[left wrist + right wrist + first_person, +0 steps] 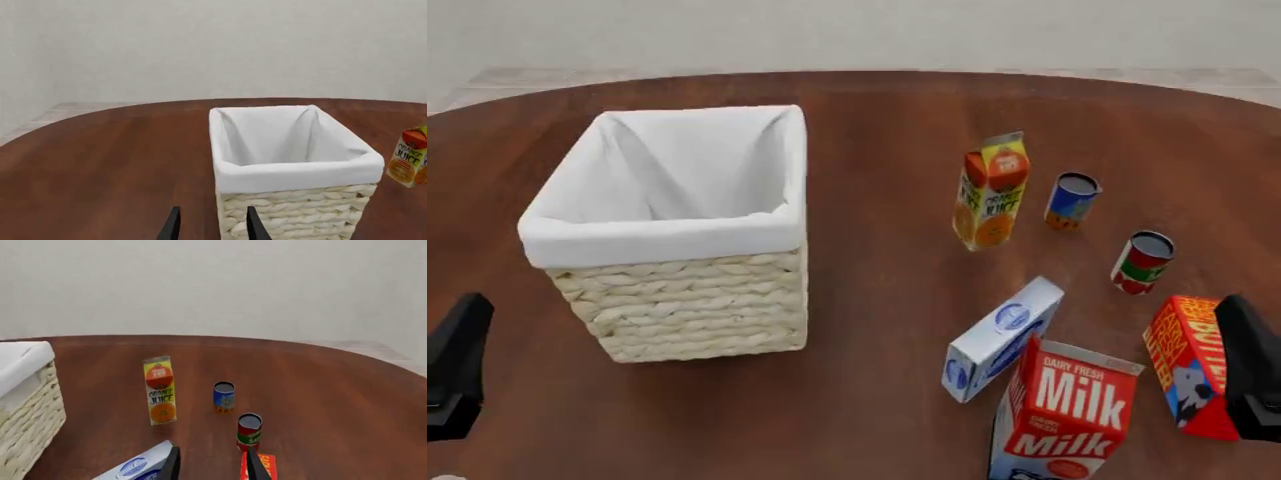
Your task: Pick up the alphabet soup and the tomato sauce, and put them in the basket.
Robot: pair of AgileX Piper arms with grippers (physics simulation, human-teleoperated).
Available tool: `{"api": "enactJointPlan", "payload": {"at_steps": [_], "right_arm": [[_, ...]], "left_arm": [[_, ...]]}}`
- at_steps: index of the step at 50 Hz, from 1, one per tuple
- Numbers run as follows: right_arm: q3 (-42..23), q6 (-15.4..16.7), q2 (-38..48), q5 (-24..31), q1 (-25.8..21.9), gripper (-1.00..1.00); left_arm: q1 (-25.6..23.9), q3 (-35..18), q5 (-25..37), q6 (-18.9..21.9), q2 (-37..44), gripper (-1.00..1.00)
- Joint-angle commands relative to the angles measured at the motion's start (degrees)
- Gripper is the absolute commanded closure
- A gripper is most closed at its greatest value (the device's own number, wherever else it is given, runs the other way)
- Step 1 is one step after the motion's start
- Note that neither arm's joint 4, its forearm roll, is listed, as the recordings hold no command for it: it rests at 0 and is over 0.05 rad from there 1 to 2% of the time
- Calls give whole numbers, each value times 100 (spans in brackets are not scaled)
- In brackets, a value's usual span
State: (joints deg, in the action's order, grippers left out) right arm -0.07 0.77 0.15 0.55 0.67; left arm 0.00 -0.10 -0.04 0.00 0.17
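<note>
Nearest me, my left end effector (pixel 209 226) hangs over bare tabletop (pixel 868 380) with its fingers spread and nothing between them, just in front of the basket's near wall. My right end effector (pixel 209 465) is likewise spread and empty, poised above the cluster of cartons at the near right.

In that cluster the milk carton (pixel 1065 414) stands closest. A red carton (pixel 1184 363) is just beside it to the right, and a blue-and-white carton (pixel 1004 338) lies tilted, touching the milk carton's left side.

A little farther out on the right stands the red-and-green can (pixel 1141 262), which I take for the tomato sauce, upright and apart from the cartons. Beyond it and slightly left is the blue-and-yellow can (pixel 1072 201), which I take for the alphabet soup, also upright. I cannot read either label. Just left of that can stands the orange juice carton (pixel 992 190), leaning a bit.

The basket (pixel 661 237) sits on the left half of the tabletop, upright, its white lining folded over the rim, well apart from both cans.
</note>
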Motion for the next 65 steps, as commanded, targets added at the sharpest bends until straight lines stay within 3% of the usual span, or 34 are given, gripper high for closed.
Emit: {"api": "enactJointPlan", "payload": {"at_steps": [1, 7, 14, 23, 30, 38, 65], "right_arm": [[-10, -82, 66, -67, -76, -100], [-3, -94, 157, -70, -138, -100], [1, -140, 608, -474, -109, -100], [-3, -156, 479, -307, -80, -100], [-99, -127, 797, -502, -115, -100], [-468, -50, 683, -85, -136, -100], [-1436, 114, 1484, 228, -157, -100]], "left_arm": [[-1, -15, -7, 1, 26, -100], [0, -15, -7, -1, 26, -100], [-1, -15, -7, 0, 25, -100], [0, -15, -7, 1, 26, -100], [0, -15, -6, -1, 27, -100], [-2, -15, -7, -1, 26, -100], [-1, -15, -6, 0, 27, -100]]}}
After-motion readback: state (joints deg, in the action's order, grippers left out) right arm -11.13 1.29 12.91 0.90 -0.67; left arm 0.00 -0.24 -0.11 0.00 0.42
